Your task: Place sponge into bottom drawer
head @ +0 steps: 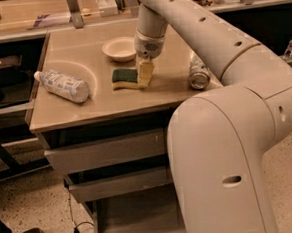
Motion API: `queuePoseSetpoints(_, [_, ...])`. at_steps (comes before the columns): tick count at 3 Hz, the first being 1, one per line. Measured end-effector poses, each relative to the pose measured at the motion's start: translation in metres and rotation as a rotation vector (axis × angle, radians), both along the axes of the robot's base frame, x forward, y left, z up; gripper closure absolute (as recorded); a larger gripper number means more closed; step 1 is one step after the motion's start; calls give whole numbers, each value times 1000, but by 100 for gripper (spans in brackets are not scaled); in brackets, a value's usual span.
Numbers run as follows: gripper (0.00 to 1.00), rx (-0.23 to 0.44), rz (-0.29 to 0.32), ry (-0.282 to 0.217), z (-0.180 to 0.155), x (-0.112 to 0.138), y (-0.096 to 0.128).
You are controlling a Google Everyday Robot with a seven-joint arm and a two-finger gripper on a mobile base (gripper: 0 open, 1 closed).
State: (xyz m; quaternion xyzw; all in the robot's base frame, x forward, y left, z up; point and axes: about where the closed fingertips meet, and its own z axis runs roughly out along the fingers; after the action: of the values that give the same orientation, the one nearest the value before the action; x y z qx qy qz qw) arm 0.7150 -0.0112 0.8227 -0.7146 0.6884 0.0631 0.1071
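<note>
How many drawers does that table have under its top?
3, stacked under the tabletop: the upper drawer, the middle drawer, and the bottom drawer, pulled out near the floor. The arm hides their right sides. The tool is at the sponge.

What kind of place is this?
Probably an office kitchenette or a test kitchen: a counter over metal drawers, with a bowl, a water bottle and a can on it. The claw is down at the right end of the sponge.
</note>
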Motion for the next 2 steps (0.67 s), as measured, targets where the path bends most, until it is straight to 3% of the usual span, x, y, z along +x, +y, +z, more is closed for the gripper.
queuePoseSetpoints(1, [100, 0, 0, 0, 0, 0, 0])
queuePoseSetpoints(2, [100, 0, 0, 0, 0, 0, 0])
